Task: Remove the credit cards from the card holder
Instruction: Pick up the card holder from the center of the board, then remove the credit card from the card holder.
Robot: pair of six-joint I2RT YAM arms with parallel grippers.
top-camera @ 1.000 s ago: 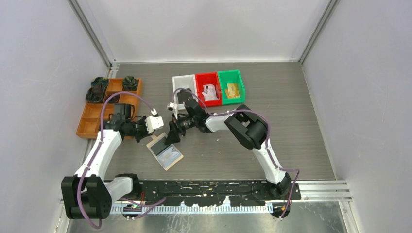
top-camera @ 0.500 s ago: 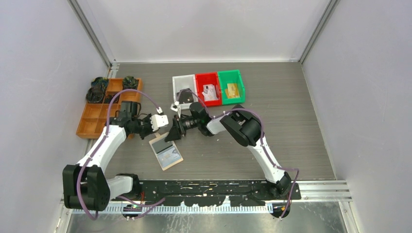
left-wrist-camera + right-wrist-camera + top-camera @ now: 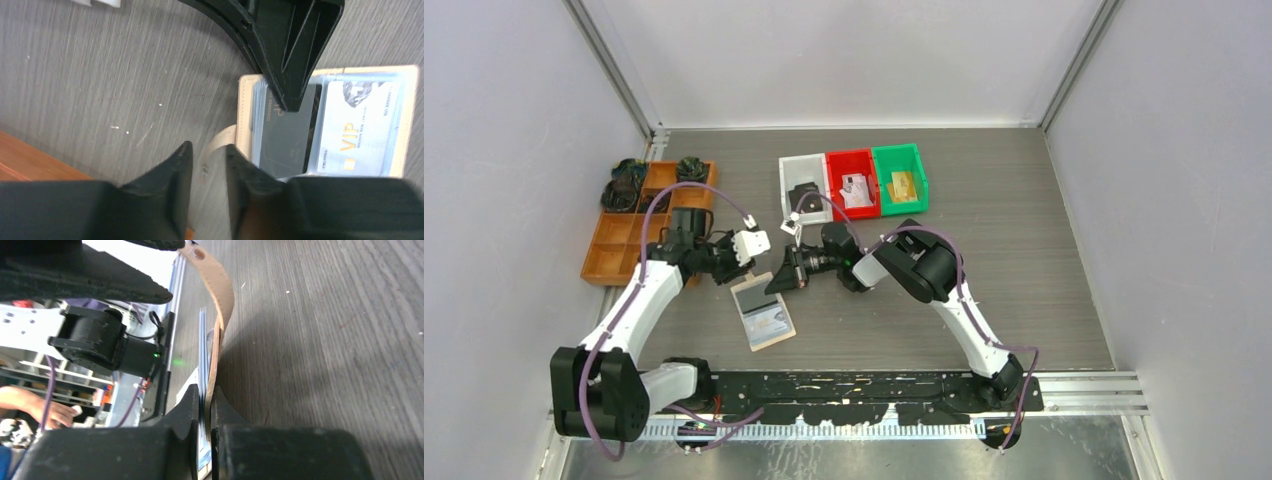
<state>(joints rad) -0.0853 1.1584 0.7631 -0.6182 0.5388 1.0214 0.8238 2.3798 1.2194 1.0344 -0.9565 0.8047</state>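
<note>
The tan card holder (image 3: 762, 312) lies open on the table between my two arms. Its clear sleeves hold credit cards: a pale VIP card (image 3: 355, 130) and a dark grey card (image 3: 292, 140). My left gripper (image 3: 740, 272) sits at the holder's far end. Its fingers (image 3: 207, 152) are slightly open above the rounded snap tab (image 3: 216, 142), which curves upward (image 3: 222, 295). My right gripper (image 3: 780, 280) is shut on the holder's far right edge (image 3: 206, 407). Leather and sleeve edges are pinched between its pads, and one finger (image 3: 290, 75) lies over the dark card.
White (image 3: 796, 172), red (image 3: 852, 160) and green (image 3: 899, 155) bins stand in a row behind the holder; a black item (image 3: 804, 195) lies in the white one. A brown compartment tray (image 3: 614, 245) with dark objects sits at the left, beside my left arm.
My right gripper has closed from wide open onto the holder's edge and slid slightly toward me. My left gripper opened slightly. The holder shifted a little.
</note>
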